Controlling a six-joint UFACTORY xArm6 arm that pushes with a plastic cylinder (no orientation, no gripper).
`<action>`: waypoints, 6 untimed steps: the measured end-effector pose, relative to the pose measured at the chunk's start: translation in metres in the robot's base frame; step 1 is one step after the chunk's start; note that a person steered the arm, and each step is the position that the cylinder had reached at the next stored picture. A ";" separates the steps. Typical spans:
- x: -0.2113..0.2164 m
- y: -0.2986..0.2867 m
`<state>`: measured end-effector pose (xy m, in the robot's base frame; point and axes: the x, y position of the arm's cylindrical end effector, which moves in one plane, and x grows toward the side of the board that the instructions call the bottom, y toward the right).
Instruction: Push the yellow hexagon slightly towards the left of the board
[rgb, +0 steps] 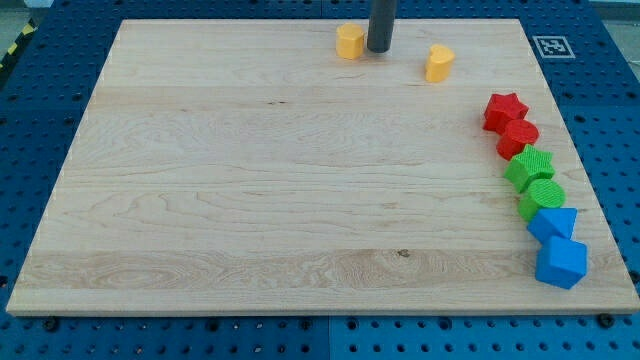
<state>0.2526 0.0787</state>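
A yellow hexagon block (349, 41) sits near the view's top edge of the wooden board (250, 180), a little right of centre. My tip (379, 48) stands just to the right of it, very close or touching. A second yellow block (438, 62), of a shape I cannot make out, lies further right, apart from the tip.
Along the board's right side runs a curved row of blocks: a red star (505, 109), a red block (518, 136), a green block (529, 166), a green round block (543, 197), a blue block (553, 224) and a blue cube (562, 262). A tag marker (549, 45) sits off the board's top right corner.
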 end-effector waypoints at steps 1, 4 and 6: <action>0.000 -0.012; -0.005 -0.052; -0.005 -0.092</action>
